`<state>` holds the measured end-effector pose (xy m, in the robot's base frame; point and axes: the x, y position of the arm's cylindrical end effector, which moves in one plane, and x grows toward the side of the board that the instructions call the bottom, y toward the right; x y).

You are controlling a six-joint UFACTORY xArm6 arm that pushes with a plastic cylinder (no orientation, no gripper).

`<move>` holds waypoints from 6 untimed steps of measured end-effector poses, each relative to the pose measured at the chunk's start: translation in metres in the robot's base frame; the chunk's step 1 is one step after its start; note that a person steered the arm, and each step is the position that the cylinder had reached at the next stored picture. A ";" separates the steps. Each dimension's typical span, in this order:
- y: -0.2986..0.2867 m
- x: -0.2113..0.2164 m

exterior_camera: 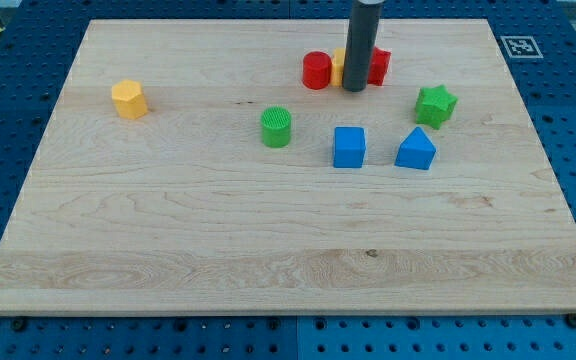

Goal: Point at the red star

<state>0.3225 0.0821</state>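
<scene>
A red block (379, 65), partly hidden behind my rod, sits near the view's top centre; its shape is not clear, though it may be the red star. My tip (355, 89) rests just at its left front edge. A yellow block (338, 66) is mostly hidden behind the rod. A red cylinder (316, 71) stands just left of the rod, close to the yellow block.
A green star (436, 104) lies to the right. A blue cube (349, 146) and a blue triangular block (416, 150) lie below the tip. A green cylinder (277, 127) is at centre. A yellow hexagonal block (129, 99) is at left. All lie on the wooden board (268, 250).
</scene>
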 end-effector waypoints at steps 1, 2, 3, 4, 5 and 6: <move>-0.012 -0.021; -0.034 -0.032; -0.032 -0.037; -0.014 -0.041; 0.003 -0.049; -0.002 -0.068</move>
